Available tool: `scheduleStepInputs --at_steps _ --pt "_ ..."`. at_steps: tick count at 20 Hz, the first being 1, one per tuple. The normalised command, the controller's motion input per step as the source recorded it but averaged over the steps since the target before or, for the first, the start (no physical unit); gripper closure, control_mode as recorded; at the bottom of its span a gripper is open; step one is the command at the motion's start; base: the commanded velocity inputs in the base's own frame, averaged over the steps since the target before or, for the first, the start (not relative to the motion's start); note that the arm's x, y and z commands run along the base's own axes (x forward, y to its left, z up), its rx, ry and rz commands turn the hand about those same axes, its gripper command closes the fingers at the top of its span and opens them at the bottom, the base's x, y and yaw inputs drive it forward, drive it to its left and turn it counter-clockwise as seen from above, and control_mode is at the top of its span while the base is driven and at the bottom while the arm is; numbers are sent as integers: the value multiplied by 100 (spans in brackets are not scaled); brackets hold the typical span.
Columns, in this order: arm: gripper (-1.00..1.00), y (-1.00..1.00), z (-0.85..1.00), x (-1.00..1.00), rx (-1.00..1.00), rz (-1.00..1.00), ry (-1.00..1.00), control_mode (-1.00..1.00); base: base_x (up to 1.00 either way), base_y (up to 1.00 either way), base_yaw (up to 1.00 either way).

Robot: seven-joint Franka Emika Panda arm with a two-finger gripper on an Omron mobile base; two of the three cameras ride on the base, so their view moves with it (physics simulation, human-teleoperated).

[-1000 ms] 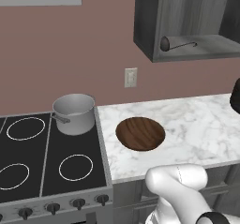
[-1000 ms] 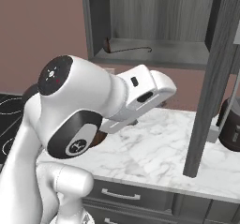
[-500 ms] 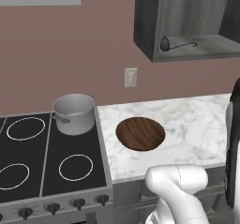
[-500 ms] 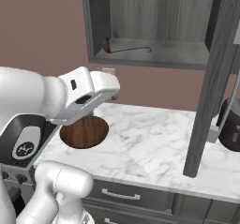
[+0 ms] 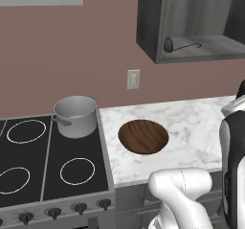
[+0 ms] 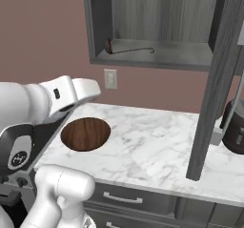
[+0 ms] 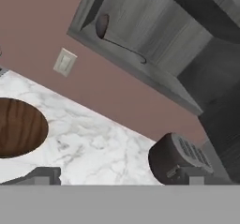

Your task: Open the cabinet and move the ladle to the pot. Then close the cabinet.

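While cabinet (image 6: 157,26) stands open, ladle (image 5: 181,44) inside, wooden disc (image 5: 143,136) below, tool state unclear

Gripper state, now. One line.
Gripper: open and holding nothing; the fingers stand wide apart, with the ladle far off in the open cabinet.

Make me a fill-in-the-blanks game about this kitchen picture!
1. The ladle lies inside the ____.
2. The pot stands on the ____.
3. The cabinet door is ____.
4. The wooden disc lies on the marble ____.

Missing words: cabinet; stove; open; counter
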Motion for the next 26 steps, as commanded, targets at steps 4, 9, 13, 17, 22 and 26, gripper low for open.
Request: scheduleStepInputs --at_steps 4,9,13,17,22,26 --pt "-100 21 8 10 15 20 -11 -100 0 0 0" --pt "-100 17 18 16 17 20 -11 -100 0 0 0" --pt "-100 17 35 24 15 16 -10 -100 0 0 0" --pt "-100 20 33 35 13 14 -8 -100 0 0 0" --pt "-100 6 18 41 13 13 -2 -100 0 0 0" --pt "-100 0 -1 24 7 8 0 -100 0 0 0"
